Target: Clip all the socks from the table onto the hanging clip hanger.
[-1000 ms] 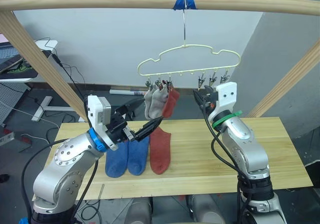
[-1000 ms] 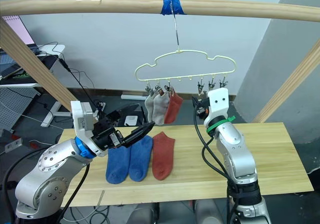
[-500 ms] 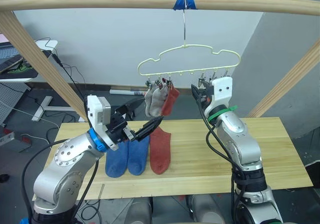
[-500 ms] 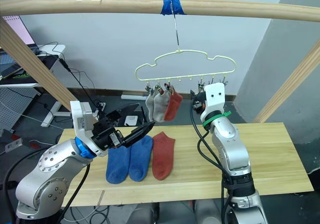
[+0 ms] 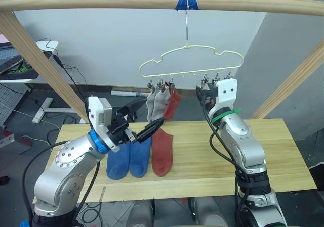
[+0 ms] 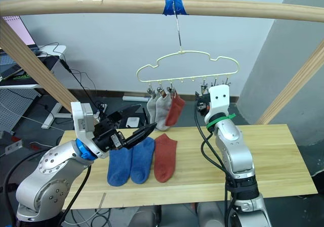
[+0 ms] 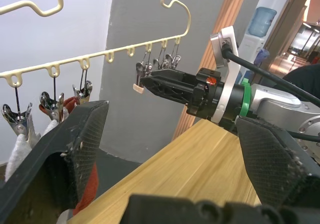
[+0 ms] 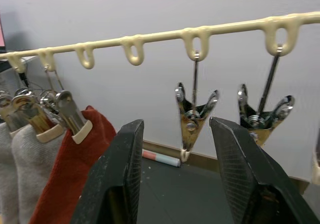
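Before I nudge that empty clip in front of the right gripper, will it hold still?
Probably not: the clip dangles from a loop on the clip hanger, so it should swing. The hanger hangs by one hook, so it may sway too.

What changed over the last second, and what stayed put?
The right gripper shifted slightly at the same height by the free clips, ending with open jaws around an empty clip. Nothing was taken hold of or let go. The left gripper kept its place, open, over the two blue socks and red sock on the table; three hung socks unchanged.
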